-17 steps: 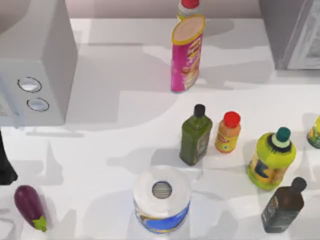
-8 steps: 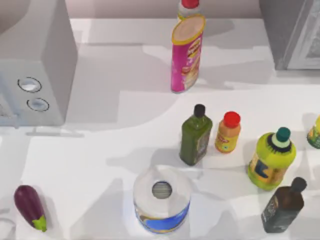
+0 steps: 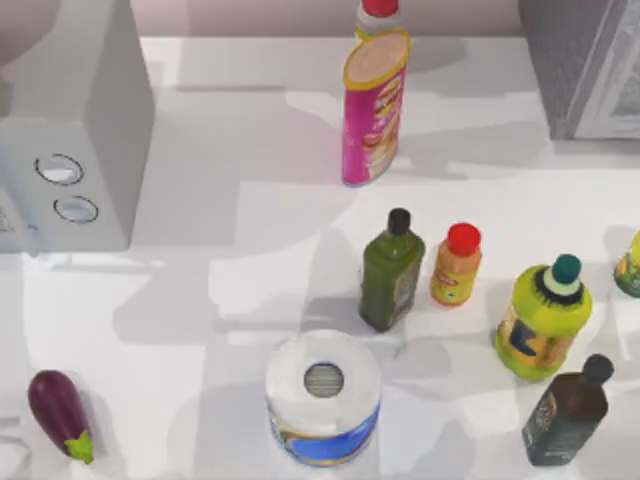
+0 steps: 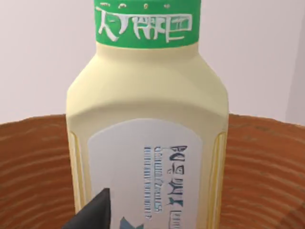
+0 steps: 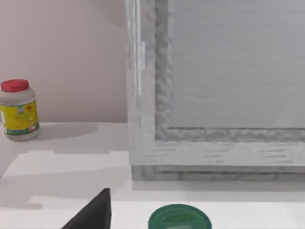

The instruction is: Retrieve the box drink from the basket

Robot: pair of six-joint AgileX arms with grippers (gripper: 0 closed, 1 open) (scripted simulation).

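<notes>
The box drink (image 4: pixel 147 124), with pale yellow sides and a green band at its top, stands upright very close in the left wrist view. Around and behind it curves the brown woven wall of the basket (image 4: pixel 33 157). One dark fingertip (image 4: pixel 93 214) of my left gripper shows low in front of the carton, near its label. In the right wrist view a dark fingertip (image 5: pixel 93 214) of my right gripper hangs above the white table, facing a grey cabinet (image 5: pixel 228 86).
On the table stand a grey appliance (image 3: pixel 70 130), a pink crisp tube (image 3: pixel 372 105), a dark green bottle (image 3: pixel 391 272), an orange bottle (image 3: pixel 456 265), a lime-yellow bottle with teal cap (image 3: pixel 543 318), a dark bottle (image 3: pixel 567 412), a paper roll (image 3: pixel 323 398) and an eggplant (image 3: pixel 60 412).
A dark part of my left arm at the top view's left edge has gone out of that view. Shadows on the table have shifted. The objects have not moved.
</notes>
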